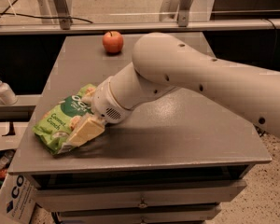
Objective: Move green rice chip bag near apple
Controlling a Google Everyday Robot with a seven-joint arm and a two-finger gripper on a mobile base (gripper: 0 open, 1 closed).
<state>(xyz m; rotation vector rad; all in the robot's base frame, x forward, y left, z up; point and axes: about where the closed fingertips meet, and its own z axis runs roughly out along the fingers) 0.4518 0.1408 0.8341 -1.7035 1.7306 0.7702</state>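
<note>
On tabletop (186,134), near corner: green rice chip bag (59,120), gripper (84,132) resting upon it; it is closing on the bag. Far edge: apple (113,42), well apart.

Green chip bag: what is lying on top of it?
The robot's gripper lies over one side of the green chip bag, which sits on the table. The bag's surface beneath the gripper and arm is covered.

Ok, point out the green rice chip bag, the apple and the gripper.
green rice chip bag (56,120), camera view: printed front.
apple (113,42), camera view: its middle.
gripper (82,133), camera view: tip, on the bag.
</note>
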